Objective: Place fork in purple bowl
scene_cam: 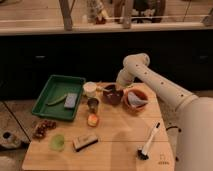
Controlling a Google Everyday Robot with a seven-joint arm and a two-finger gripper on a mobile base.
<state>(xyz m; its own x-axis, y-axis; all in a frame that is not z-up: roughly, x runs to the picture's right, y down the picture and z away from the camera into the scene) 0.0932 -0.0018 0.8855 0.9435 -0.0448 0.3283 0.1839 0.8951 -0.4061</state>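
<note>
The purple bowl (113,96) stands on the wooden table (120,135) near its back edge, left of an orange bowl (135,99). My white arm reaches in from the right, and its gripper (111,89) hangs just over the purple bowl's rim, at the bowl's right side. The fork lies in the purple bowl, its handle over the left rim. A pale greyish thing (133,97) lies in the orange bowl; I cannot tell what it is.
A green tray (44,100) at the left holds a green piece and a grey block. A white cup (90,89), a metal cup (92,104), an orange fruit (92,120), a green cup (57,142) and a sponge block (85,142) stand nearby. A long white-handled brush (150,139) lies front right.
</note>
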